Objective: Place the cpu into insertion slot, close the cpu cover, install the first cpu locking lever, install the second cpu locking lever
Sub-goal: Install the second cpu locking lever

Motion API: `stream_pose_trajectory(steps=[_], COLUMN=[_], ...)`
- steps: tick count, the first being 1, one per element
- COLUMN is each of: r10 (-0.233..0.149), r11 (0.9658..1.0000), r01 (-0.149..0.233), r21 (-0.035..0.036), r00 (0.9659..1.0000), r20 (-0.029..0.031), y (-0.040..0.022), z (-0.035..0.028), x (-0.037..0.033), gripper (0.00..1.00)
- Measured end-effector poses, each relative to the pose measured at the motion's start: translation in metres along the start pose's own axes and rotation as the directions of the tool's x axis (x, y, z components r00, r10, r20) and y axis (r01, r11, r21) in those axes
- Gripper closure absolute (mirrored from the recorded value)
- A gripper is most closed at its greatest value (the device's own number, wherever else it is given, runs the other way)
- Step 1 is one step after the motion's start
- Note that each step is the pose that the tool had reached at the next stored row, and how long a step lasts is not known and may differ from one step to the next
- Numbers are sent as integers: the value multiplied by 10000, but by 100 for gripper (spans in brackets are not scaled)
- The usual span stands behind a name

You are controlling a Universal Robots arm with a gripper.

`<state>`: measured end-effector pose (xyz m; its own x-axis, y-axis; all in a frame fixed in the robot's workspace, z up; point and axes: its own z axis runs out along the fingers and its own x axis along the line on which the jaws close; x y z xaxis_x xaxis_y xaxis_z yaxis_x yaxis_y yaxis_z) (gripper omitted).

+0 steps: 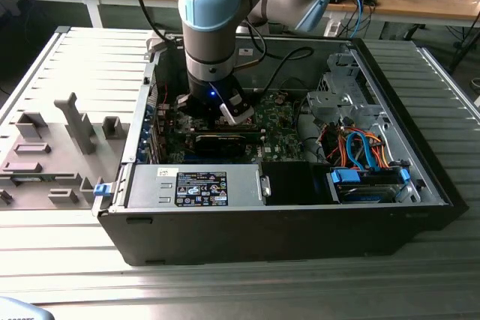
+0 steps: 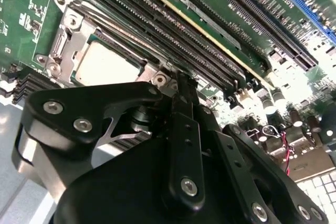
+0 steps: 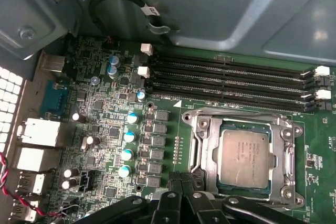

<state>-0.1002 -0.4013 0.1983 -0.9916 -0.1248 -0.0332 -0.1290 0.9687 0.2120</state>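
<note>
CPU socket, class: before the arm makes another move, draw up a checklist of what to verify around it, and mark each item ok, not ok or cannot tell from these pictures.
1. The cpu lies flat in the insertion slot: ok.
2. The cpu cover is down around the chip: ok in both wrist views.
3. The locking levers are latched: cannot tell.
4. The gripper carries nothing: ok, nothing shows between the closed fingers.
5. The fingers are clear of the cover's edge: cannot tell; the tips sit right at the socket's rim.
6. The memory slots beside the socket are unobstructed: ok.
</note>
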Motion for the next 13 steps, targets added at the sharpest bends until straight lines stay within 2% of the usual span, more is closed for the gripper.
stream_pose_trajectory(steps=[4, 5, 6, 7, 8, 13], r10=[-3, -1, 4, 15, 21, 50], r11=[9999, 9999, 9998, 9998, 9998, 9996], r01=[3, 1, -3, -13, -19, -43], r21=[146, 163, 178, 198, 209, 281], r00=[10000, 10000, 10000, 9999, 9999, 9996], r20=[-20, -25, -48, -102, -135, -275], y=[20, 26, 34, 41, 43, 69], z=[-48, -49, -48, -44, -42, -32], x=[-33, -50, -96, -166, -204, -345], gripper=[89, 89, 89, 89, 89, 89])
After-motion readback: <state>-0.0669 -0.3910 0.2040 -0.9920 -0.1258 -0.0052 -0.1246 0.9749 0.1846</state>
